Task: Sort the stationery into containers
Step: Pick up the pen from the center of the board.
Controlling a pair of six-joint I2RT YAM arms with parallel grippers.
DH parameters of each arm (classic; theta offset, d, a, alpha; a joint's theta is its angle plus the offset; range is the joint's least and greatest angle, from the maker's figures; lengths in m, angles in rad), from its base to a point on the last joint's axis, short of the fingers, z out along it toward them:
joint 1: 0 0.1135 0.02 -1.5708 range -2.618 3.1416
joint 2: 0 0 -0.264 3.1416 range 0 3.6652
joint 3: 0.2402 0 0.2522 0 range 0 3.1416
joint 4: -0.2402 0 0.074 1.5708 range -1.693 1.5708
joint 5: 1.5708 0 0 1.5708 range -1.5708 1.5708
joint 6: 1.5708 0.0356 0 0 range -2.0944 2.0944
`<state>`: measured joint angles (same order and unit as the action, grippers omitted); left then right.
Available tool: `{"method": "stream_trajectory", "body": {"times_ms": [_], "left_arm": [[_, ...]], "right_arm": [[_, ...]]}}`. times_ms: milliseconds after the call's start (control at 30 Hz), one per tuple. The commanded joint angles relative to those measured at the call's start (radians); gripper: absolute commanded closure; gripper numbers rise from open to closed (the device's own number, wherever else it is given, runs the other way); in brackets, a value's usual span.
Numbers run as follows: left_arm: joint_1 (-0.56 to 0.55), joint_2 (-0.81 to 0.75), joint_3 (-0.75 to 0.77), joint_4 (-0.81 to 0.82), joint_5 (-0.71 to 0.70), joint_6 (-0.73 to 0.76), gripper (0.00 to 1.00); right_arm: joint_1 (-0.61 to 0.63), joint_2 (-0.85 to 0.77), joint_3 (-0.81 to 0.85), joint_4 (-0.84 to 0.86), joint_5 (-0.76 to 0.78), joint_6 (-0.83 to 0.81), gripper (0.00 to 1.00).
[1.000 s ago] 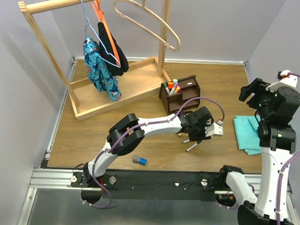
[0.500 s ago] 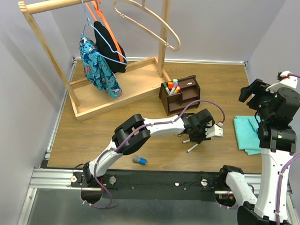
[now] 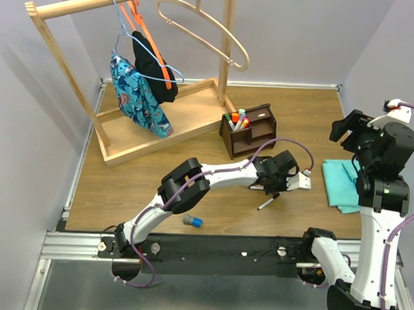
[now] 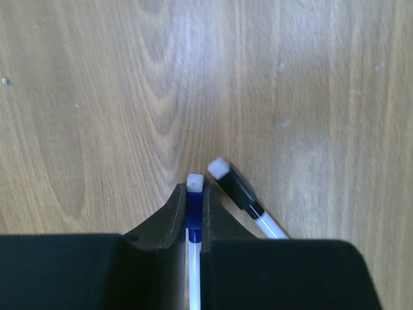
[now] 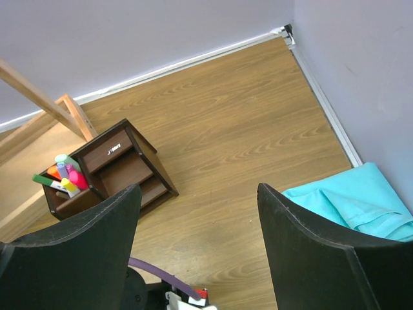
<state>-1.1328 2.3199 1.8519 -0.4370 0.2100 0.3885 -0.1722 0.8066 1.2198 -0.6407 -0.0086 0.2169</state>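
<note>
My left gripper is down on the wooden table and shut on a thin white marker with a blue cap. The marker's white tip pokes out between the fingertips. A second white marker with a black cap lies just to its right, at an angle, and shows in the top view too. The dark brown organiser stands behind, with several coloured markers upright in its left compartment. A short grey-blue cylinder lies near the front edge. My right gripper hangs high at the right, open and holding nothing.
A teal cloth lies at the right edge of the table under the right arm. The big pale wooden clothes rack with hangers and hanging clothes fills the back left. Walls close in on both sides.
The left jaws have closed onto the blue-capped marker. The clothes on the rack have swung a little. The right arm has stayed put.
</note>
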Motion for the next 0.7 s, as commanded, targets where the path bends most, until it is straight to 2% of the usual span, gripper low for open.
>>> {"method": "stream_trajectory", "body": {"times_ms": [0, 100, 200, 233, 300, 333, 433, 533, 667], "left_arm": [[0.016, -0.003, 0.104, -0.213, 0.092, -0.017, 1.0], [0.048, -0.078, 0.144, -0.237, 0.147, -0.052, 1.0], [0.118, -0.27, 0.04, -0.048, 0.32, -0.12, 1.0], [0.143, -0.309, -0.047, 0.122, 0.424, -0.152, 1.0], [0.189, -0.402, -0.146, 0.341, 0.521, -0.27, 1.0], [0.233, -0.43, -0.246, 0.577, 0.538, -0.314, 1.0], [0.296, -0.471, -0.325, 0.812, 0.511, -0.35, 1.0], [0.346, -0.453, -0.326, 0.926, 0.434, -0.384, 1.0], [0.43, -0.404, -0.284, 0.994, 0.387, -0.41, 1.0]], "right_arm": [[-0.007, -0.01, -0.017, -0.008, -0.016, -0.005, 0.2], [-0.007, -0.007, -0.031, 0.013, -0.014, -0.013, 0.2], [-0.007, -0.004, -0.054, 0.03, -0.013, -0.017, 0.2], [-0.007, -0.001, -0.063, 0.036, -0.011, -0.022, 0.2], [-0.007, 0.005, -0.078, 0.045, -0.013, -0.028, 0.2], [-0.007, 0.009, -0.083, 0.05, -0.014, -0.034, 0.2], [-0.007, 0.031, -0.089, 0.067, -0.027, -0.05, 0.2], [-0.007, 0.064, -0.085, 0.098, -0.04, -0.063, 0.2], [-0.013, 0.129, -0.06, 0.125, -0.05, -0.076, 0.2]]}}
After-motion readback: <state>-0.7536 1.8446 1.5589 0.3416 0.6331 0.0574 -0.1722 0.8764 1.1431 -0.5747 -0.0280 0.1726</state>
